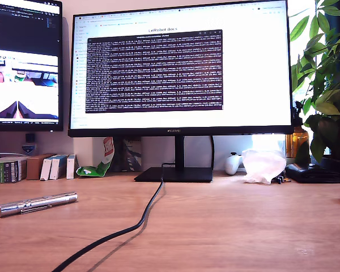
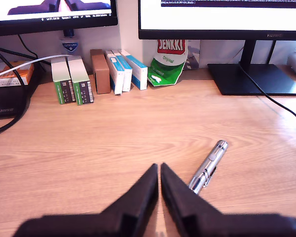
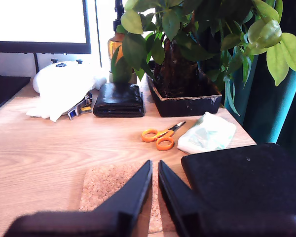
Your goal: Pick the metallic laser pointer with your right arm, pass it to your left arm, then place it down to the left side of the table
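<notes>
The metallic laser pointer (image 1: 37,204) lay flat on the table (image 1: 232,226) at the exterior view's left, just clear of the long black cable (image 1: 133,226) that ran from the monitor stand (image 1: 174,174) toward the camera. In the first wrist view you could see the same pointer (image 2: 208,166) lying aslant just beside your first end effector (image 2: 160,170), whose two black fingers were pressed together and held nothing. Your second end effector (image 3: 154,168) likewise had its fingers pressed together, empty, above a cork mat (image 3: 111,190); orange scissors (image 3: 160,137), a black wallet (image 3: 119,100) and a potted plant (image 3: 185,64) stood beyond it, well apart from the pointer. Neither arm appeared in the exterior view.

Handling, as a judgement: the pointer looked like a rigid, polished metal cylinder, probably light but slippery, and liable to roll on the smooth wood if nudged from the side. You would likely do best to spread the fingers first, then close across the barrel near its middle, away from the thin side clip (image 2: 210,174), leaving one end free for the handover.
</notes>
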Robot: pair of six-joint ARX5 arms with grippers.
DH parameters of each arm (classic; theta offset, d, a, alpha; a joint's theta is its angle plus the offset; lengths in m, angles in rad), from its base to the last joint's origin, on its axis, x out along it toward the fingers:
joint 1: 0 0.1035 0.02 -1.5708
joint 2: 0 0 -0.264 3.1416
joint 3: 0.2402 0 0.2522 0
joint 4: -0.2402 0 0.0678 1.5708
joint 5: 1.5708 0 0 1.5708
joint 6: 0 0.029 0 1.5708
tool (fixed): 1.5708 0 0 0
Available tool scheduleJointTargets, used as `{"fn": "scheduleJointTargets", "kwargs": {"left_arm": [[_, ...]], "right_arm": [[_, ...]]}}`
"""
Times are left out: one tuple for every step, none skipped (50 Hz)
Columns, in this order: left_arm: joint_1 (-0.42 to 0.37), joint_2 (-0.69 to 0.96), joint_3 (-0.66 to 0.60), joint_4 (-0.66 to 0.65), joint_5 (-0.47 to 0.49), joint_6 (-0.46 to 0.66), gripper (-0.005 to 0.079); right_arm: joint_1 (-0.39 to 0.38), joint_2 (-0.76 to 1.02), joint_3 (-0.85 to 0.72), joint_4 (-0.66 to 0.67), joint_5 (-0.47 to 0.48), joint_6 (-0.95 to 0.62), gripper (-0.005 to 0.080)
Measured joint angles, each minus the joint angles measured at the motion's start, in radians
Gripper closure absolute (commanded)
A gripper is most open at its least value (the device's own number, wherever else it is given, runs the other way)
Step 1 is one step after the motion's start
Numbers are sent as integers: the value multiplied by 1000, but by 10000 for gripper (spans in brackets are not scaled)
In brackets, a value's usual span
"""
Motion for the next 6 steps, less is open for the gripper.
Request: {"fn": "scheduleJointTargets", "kwargs": {"left_arm": [[0,0,0,0,0,0,765],[0,0,0,0,0,0,765],[0,0,0,0,0,0,765],[0,0,0,0,0,0,765],[0,0,0,0,0,0,765],[0,0,0,0,0,0,765]], "right_arm": [[0,0,0,0,0,0,753],[0,0,0,0,0,0,753],[0,0,0,0,0,0,753],[0,0,0,0,0,0,753],[0,0,0,0,0,0,753],[0,0,0,0,0,0,753]]}}
